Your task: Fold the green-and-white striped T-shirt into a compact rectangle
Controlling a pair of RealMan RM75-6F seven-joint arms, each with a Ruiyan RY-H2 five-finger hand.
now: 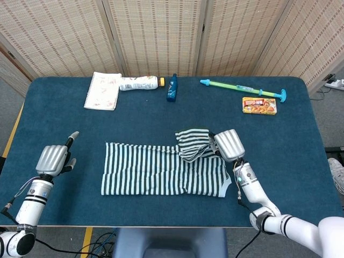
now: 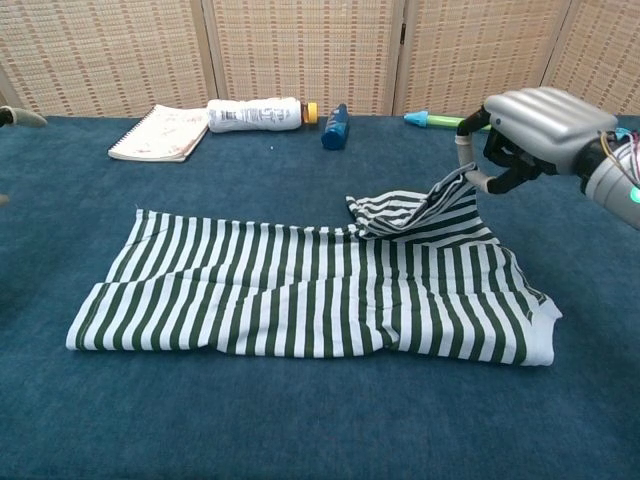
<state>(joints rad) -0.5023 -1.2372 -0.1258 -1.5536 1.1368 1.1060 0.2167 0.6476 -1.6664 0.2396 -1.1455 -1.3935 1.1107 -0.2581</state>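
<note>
the green-and-white striped t-shirt point(image 1: 164, 171) point(image 2: 310, 300) lies across the middle of the blue table point(image 1: 161, 121) point(image 2: 300, 420), spread flat as a long band with its stripes running front to back. at its right end a sleeve point(image 1: 193, 144) point(image 2: 415, 208) is raised off the cloth below: the right hand point(image 1: 228, 145) point(image 2: 525, 130) holds the sleeve's edge pinched between its fingertips point(image 2: 468, 160), with the fabric hanging down and back from that pinch to the rest of the shirt. in the chest view this hand is clearly up off the table, above the shirt's right shoulder part. the left hand point(image 1: 52, 158) sits well apart from the shirt, near the left edge of the table, holding nothing, one finger stretched forward and the others bent under the palm; in the chest view only a fingertip of it shows at the left border. along the far side of the table lie a spiral notebook point(image 1: 103, 90) point(image 2: 160, 132), a white bottle point(image 1: 138, 83) point(image 2: 255, 114) on its side just beside it, a small blue bottle point(image 1: 172, 88) point(image 2: 335, 125), a green and blue water squirter point(image 1: 242, 88) point(image 2: 520, 124), and near that a yellow box point(image 1: 259, 105). behind the table stand woven folding screens point(image 1: 161, 32) point(image 2: 300, 50).
</note>
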